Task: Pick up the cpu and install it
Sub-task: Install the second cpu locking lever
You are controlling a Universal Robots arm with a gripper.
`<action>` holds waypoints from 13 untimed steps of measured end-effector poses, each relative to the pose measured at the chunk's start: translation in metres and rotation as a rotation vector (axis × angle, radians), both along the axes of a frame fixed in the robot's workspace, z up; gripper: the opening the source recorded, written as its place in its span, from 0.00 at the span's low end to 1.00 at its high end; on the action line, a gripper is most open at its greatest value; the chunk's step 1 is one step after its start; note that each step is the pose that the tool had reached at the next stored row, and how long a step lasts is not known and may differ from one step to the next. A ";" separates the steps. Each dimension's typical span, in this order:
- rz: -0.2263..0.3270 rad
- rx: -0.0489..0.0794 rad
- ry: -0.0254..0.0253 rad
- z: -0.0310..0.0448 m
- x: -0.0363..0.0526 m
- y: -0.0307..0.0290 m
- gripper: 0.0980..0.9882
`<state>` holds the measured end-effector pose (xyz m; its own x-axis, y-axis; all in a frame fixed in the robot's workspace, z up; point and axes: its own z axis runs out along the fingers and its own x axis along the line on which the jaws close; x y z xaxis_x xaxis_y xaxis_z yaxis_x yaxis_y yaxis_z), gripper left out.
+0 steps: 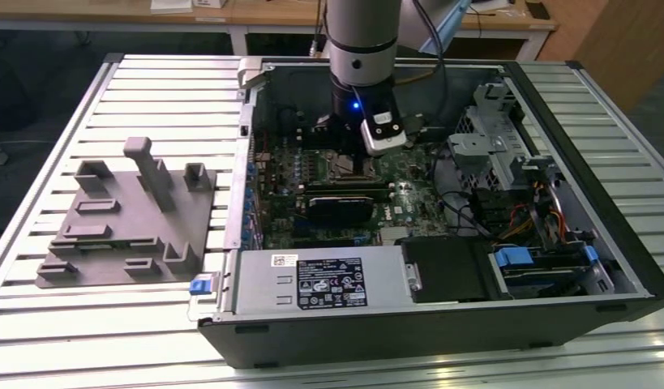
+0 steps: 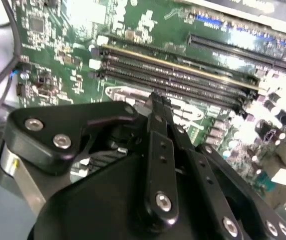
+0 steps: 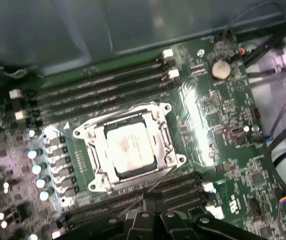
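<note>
Cpu (image 3: 131, 150): pale silver metal top, smooth, with a soft sheen. Socket frame (image 3: 165, 143): bright polished metal. Motherboard (image 3: 232, 100): glossy green board. Gripper (image 2: 152, 107): matt black links with shiny metal screws. Moulded tray (image 1: 126, 235): matt grey plastic.

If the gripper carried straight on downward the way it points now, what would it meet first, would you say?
Most likely the edge of the metal socket frame, beside the memory slots on the green motherboard. The gripper hangs above that spot, though exact alignment is uncertain.
</note>
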<state>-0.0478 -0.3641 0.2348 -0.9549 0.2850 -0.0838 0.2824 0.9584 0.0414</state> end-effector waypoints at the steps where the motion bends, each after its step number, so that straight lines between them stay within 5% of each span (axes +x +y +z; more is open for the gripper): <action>1: 0.017 0.000 0.0001 -0.0005 0.0000 0.0000 0.01; 5: 0.084 0.000 0.0004 -0.0031 -0.0002 -0.0002 0.01; 13: 0.089 0.004 0.0003 -0.0105 -0.0138 -0.0011 0.01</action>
